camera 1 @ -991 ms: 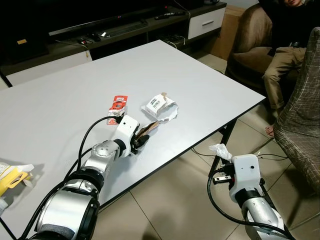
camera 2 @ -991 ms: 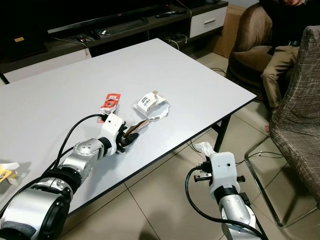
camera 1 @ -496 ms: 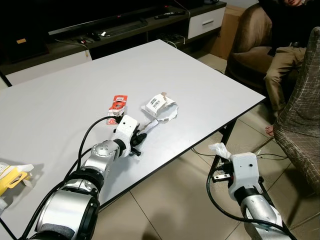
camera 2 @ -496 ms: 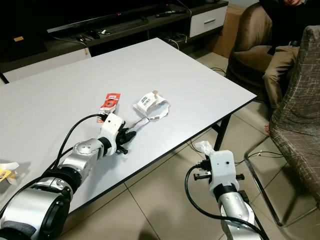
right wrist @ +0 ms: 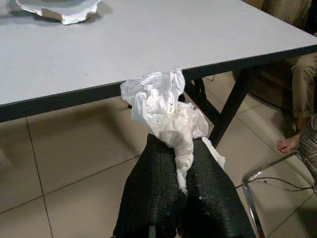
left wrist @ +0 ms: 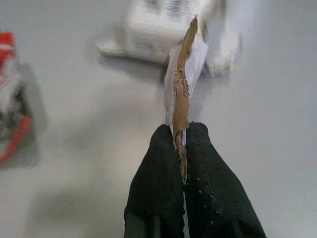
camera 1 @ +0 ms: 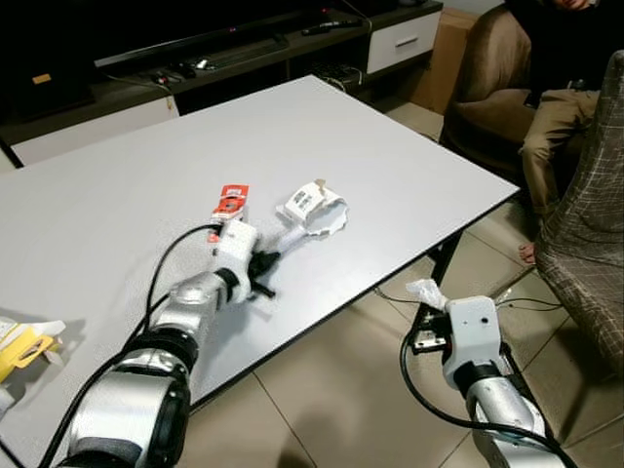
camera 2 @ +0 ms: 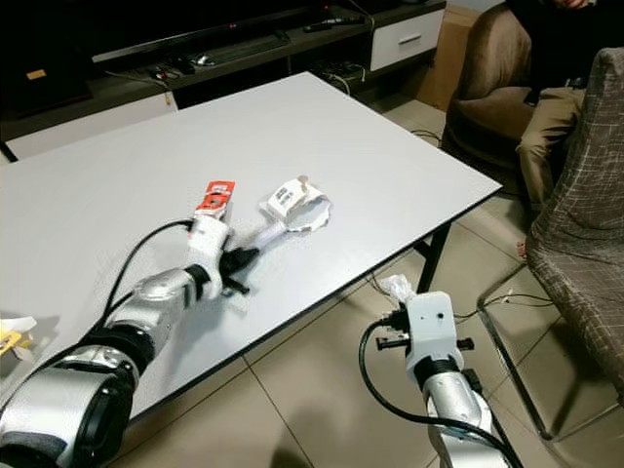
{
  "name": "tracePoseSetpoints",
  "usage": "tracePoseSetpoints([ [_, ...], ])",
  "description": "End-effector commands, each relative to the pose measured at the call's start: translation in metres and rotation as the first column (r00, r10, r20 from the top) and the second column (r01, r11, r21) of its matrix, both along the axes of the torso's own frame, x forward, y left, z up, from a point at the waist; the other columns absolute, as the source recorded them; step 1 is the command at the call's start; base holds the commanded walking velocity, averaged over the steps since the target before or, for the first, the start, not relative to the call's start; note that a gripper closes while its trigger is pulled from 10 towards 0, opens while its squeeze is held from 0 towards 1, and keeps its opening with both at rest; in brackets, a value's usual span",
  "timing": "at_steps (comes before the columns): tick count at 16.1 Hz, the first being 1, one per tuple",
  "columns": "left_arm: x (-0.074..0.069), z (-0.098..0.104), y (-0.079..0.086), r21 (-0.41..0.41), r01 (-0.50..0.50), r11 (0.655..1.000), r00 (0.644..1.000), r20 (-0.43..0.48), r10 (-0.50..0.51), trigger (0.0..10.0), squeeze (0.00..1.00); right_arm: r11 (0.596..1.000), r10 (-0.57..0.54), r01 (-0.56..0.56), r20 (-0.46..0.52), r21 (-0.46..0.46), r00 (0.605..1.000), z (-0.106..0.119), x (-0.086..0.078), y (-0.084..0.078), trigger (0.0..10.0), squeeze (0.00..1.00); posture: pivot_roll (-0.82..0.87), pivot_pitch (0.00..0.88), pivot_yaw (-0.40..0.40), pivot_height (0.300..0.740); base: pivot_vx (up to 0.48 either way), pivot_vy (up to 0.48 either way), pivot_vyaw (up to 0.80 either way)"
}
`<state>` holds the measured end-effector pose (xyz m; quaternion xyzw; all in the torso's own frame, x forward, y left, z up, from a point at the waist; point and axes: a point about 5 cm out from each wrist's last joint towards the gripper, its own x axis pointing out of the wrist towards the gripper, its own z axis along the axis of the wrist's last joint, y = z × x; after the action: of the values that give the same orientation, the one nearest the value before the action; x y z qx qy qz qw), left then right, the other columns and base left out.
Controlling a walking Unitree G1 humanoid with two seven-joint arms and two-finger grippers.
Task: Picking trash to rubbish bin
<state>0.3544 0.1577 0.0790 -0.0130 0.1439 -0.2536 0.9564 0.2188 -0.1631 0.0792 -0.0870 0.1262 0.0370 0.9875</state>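
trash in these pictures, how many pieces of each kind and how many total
Torn paper wrapper strip, pinched in the left gripper: 1
Crumpled white tissue, pinched in the right gripper: 1
White crumpled packaging with a label, on the table: 1
Red sachet: 1
Yellow and white wrapper: 1
Total: 5

Right end effector (right wrist: 182,163) pinches crumpled tissue (right wrist: 163,111) beyond table edge (right wrist: 89,95).
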Motion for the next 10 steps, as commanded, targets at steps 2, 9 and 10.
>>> tracePoseSetpoints([
  [2,0.005,0.02,0.01,-0.177,0.018,0.984,0.997,0.08,-0.004,0.0,0.0,1.0,-0.027,0.027,0.031,0.009,0.999,0.003,0.004,-0.001,10.0,0.0,-0.11,0.0,0.085,0.74,0.0,0.0,0.0],
  [9,0.002,0.067,0.011,-0.472,0.122,0.873,0.965,0.262,0.006,0.0,0.0,0.999,-0.03,0.026,0.098,0.037,0.995,0.013,0.017,0.004,10.0,0.0,-0.08,0.0,0.071,0.74,0.0,0.0,0.0],
  [10,0.002,0.082,0.006,-0.481,0.121,0.868,0.955,0.296,0.031,0.0,0.0,0.999,-0.005,-0.004,0.153,0.054,0.988,0.029,0.026,0.009,10.0,0.0,-0.05,0.0,0.067,0.74,0.0,0.0,0.0],
])
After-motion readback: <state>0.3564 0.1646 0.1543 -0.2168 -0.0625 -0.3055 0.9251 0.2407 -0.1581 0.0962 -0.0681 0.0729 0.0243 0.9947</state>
